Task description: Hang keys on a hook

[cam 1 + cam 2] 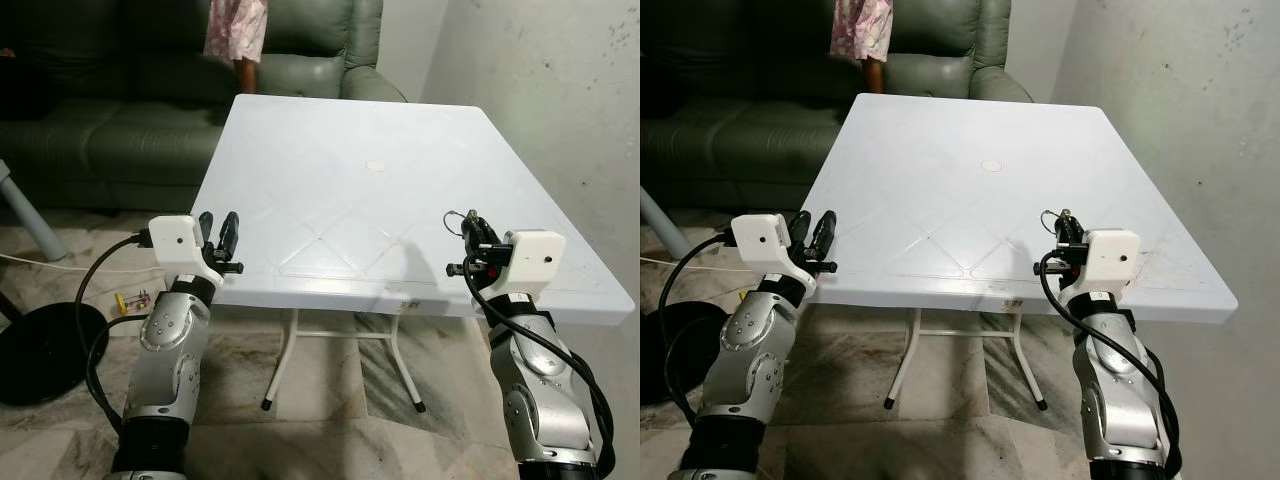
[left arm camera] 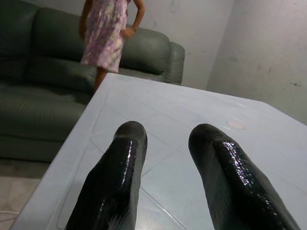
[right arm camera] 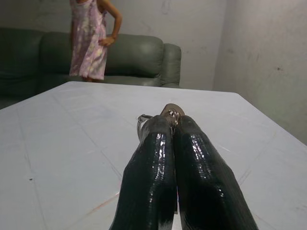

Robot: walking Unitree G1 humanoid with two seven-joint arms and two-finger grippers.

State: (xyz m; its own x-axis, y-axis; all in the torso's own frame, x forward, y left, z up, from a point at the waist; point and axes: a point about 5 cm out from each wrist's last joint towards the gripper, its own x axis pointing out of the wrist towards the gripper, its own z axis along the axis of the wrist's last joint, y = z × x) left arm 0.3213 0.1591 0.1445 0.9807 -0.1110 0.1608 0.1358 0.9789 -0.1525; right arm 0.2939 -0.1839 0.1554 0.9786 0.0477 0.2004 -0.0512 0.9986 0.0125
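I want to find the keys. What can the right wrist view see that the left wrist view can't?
Right wrist view alone: the right gripper shut on the keys, a metal ring and key poking out past its fingertips. Left wrist view alone: the left gripper, open and holding nothing, and a small round mark on the table. Both: the white table, the green sofa, and a person in a floral dress standing beyond the table.
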